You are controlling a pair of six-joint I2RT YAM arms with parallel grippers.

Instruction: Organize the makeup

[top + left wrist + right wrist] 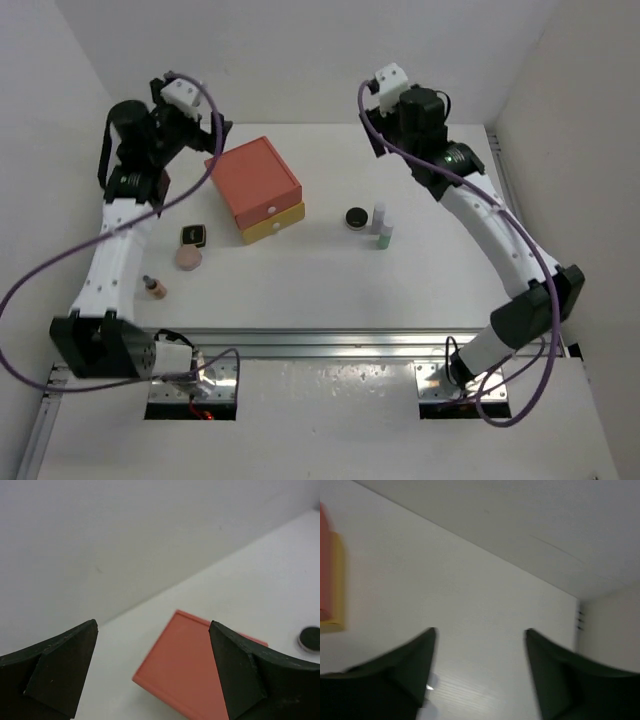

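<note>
The makeup lies scattered on the white table. A black round compact (355, 217), a white tube (378, 214) and a pale-green tube (384, 238) stand right of the drawer box. To the box's left are a dark square case (193, 236), a peach puff (189, 258) and a brownish tube (154, 287). My left gripper (214, 138) (152, 625) hangs open above the box's back left corner, holding nothing; the compact (310, 639) shows at its view's right edge. My right gripper (377, 140) (480, 630) is open over bare table behind the tubes, nothing between its fingers.
The coral-red box (255, 178) (185, 675) with a yellow drawer (276, 223) (337, 580) stands left of centre. White walls close the table at the back and sides. A metal rail (330, 345) runs along the near edge by the arm bases.
</note>
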